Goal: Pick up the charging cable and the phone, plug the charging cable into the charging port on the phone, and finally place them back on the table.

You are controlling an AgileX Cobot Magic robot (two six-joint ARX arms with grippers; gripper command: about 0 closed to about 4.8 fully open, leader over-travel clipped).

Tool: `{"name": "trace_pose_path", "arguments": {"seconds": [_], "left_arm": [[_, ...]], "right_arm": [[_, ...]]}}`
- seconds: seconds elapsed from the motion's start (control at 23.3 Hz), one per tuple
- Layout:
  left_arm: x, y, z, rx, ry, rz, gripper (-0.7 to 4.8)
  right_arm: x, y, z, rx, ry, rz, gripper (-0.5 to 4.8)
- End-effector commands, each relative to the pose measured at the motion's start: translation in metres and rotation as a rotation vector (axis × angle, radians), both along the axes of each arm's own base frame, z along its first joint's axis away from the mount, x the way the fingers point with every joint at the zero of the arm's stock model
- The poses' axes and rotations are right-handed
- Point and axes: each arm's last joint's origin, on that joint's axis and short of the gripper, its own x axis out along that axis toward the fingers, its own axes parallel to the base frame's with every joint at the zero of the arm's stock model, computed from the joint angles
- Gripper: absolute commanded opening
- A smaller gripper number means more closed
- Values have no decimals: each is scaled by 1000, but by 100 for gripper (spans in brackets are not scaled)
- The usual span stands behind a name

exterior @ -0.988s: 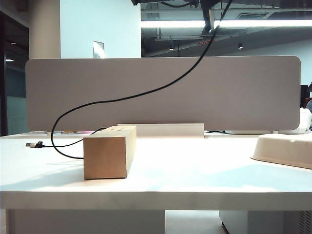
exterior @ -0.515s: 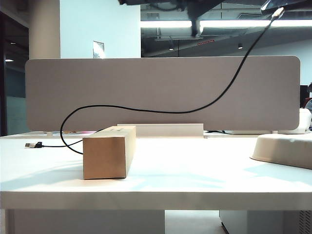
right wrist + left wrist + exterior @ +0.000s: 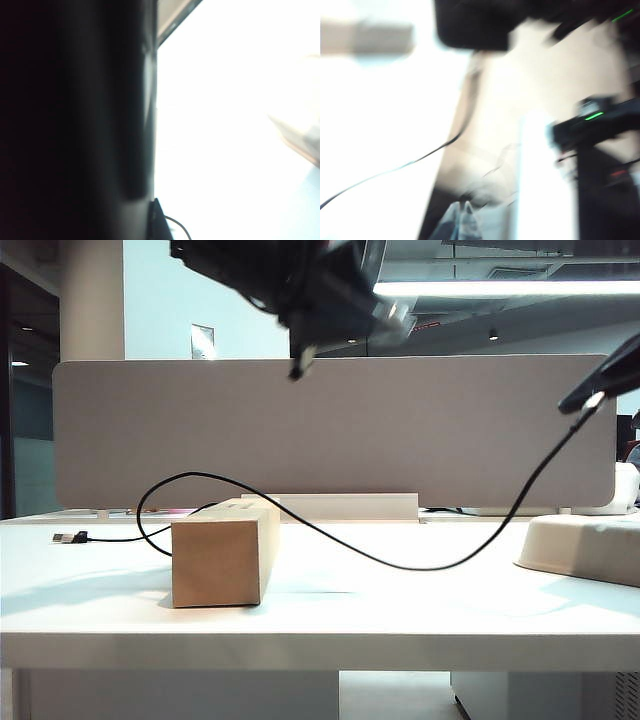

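My right gripper (image 3: 603, 387) hangs at the far right, above the table (image 3: 400, 615). It is shut on a dark flat slab that looks like the phone (image 3: 575, 402). In the right wrist view the phone (image 3: 100, 125) is a black mass beside the gripper (image 3: 152, 221). The charging cable (image 3: 430, 567) runs from a silver plug at that slab, sags to the tabletop, loops past the box and ends in a plug at the far left. It also shows in both wrist views (image 3: 176, 226) (image 3: 395, 169). My left gripper (image 3: 300, 362) is high at centre, blurred, jaws together (image 3: 462, 214) and empty.
A cardboard box (image 3: 222, 560) stands left of centre on the table. A cream-white dish (image 3: 585, 545) sits at the right edge, under my right gripper. A grey partition panel (image 3: 400, 430) closes off the back. Both wrist views are badly blurred.
My right gripper has come down from the top right with the cable's end, and the cable now sags to the tabletop. My left arm has swung down into view at top centre.
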Motion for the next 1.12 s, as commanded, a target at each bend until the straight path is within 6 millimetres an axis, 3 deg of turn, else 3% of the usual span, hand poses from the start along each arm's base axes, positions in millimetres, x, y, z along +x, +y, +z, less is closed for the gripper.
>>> {"name": "trace_pose_path", "arguments": {"seconds": [0.04,0.39,0.82,0.99,1.12], "left_arm": [[-6,7,6,181,-144,59,-6],[-21,24,33,344,-294,168,-6],[-39,36,59,321,-359,189,-6],[-40,36,60,324,-359,190,-6],[-40,36,60,323,-359,190,-6]], "right_arm": [[5,-2,-6,-24,11,-13,-8],[23,-6,-42,-23,159,-35,-8],[41,-1,-82,-12,285,-27,-8],[40,-1,-90,-19,337,-52,85],[39,-1,-91,-19,356,-56,96]]}}
